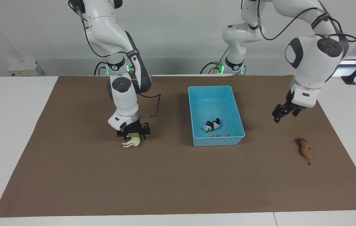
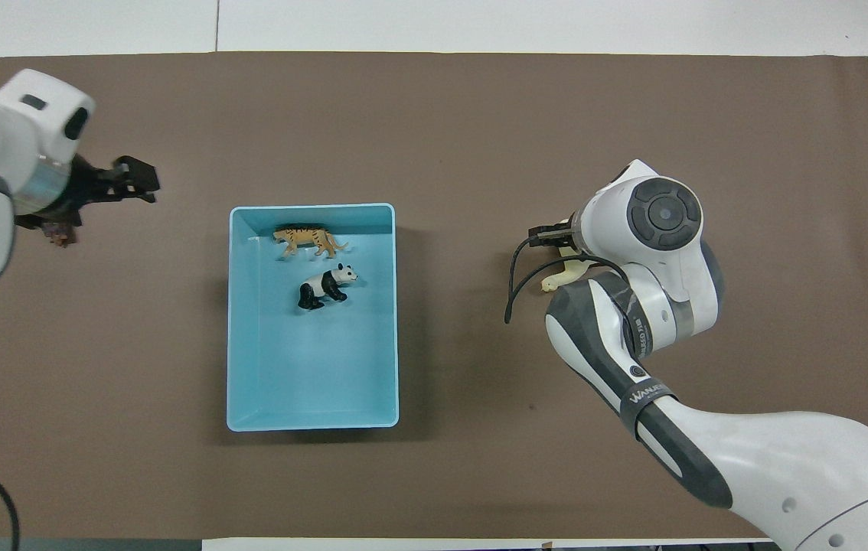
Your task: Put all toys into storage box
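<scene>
In the overhead view the right arm's own wrist covered most of the cream-white horse (image 2: 562, 275), leaving only a pale sliver; the facing view showed the right hand (image 1: 133, 135) open over the horse (image 1: 131, 142), low over the brown mat of the bench (image 1: 165, 182), toward the right arm's end from the storage box (image 1: 196, 113). The tiger (image 2: 308, 240) lay plain from overhead at the 12 o'clock end of the box (image 2: 311, 417), with the panda (image 2: 325, 286) just nearer the robots, but the facing view cut it down to a few tan bits (image 1: 217, 135) above the box wall beside the panda (image 1: 212, 125). The lion (image 1: 304, 148) lay on the mat toward the left arm's end, almost hidden overhead (image 2: 59, 234) beneath the left arm. The left hand (image 1: 280, 115) hung above the mat between box and lion; whether it was open I could not tell.
</scene>
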Available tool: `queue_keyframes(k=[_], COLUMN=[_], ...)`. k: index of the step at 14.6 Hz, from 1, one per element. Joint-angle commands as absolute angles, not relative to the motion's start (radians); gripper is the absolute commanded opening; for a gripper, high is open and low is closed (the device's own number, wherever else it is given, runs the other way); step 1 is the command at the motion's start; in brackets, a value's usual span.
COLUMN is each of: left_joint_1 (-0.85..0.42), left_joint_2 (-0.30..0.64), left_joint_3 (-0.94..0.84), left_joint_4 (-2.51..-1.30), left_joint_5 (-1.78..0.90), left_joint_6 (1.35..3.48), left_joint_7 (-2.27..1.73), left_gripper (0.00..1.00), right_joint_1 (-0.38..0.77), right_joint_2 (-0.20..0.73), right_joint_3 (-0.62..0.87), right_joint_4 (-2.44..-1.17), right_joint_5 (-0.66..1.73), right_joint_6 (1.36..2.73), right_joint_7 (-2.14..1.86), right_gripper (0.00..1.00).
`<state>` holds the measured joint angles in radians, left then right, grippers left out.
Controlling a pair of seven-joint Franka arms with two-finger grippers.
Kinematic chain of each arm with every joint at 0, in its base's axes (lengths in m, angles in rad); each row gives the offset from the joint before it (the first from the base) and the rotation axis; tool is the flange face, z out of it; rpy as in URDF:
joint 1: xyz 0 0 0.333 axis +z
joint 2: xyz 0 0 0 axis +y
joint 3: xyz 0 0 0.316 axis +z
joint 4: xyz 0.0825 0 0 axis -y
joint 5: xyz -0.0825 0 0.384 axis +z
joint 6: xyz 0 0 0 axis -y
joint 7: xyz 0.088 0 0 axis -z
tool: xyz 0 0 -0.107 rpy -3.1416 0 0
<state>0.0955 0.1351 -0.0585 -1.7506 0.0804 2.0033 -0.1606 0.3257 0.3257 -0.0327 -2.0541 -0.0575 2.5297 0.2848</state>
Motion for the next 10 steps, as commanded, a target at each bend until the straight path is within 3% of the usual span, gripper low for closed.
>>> queue_keyframes(k=[1,2,3,4,5,8,10], left_joint_1=[0.179,0.214,0.253,0.287,0.307,0.311,0.311], left_joint_2=[0.213,0.241,0.251,0.265,0.294,0.344,0.344], left_joint_3=[-0.074,-0.074,-0.074,-0.072,-0.074,-0.069,-0.069], left_joint_4=[-1.770,-1.781,-1.817,-1.842,-1.845,-1.884,-1.908], left_joint_5=[0.083,0.083,0.083,0.083,0.084,0.086,0.087], left_joint_6=[2.123,2.176,2.256,2.313,2.342,2.411,2.436], left_joint_7=[-0.037,-0.032,-0.032,-0.029,-0.029,-0.060,-0.061], left_gripper=[1.00,1.00,1.00,1.00,1.00,1.00,1.00], right_joint_1=[0.305,0.305,0.305,0.304,0.304,0.305,0.322], right_joint_2=[0.313,0.314,0.314,0.314,0.314,0.314,0.307], right_joint_3=[-0.023,-0.023,-0.023,-0.023,-0.021,-0.021,-0.021], right_joint_4=[-2.083,-2.083,-2.083,-2.083,-2.083,-2.079,-2.016], right_joint_5=[-0.071,-0.071,-0.071,-0.071,-0.071,-0.071,-0.069], right_joint_6=[2.563,2.566,2.566,2.568,2.566,2.559,2.469], right_joint_7=[0.262,0.262,0.264,0.262,0.270,0.265,0.275], right_gripper=[1.00,1.00,0.85,0.25,0.00,0.00,0.00])
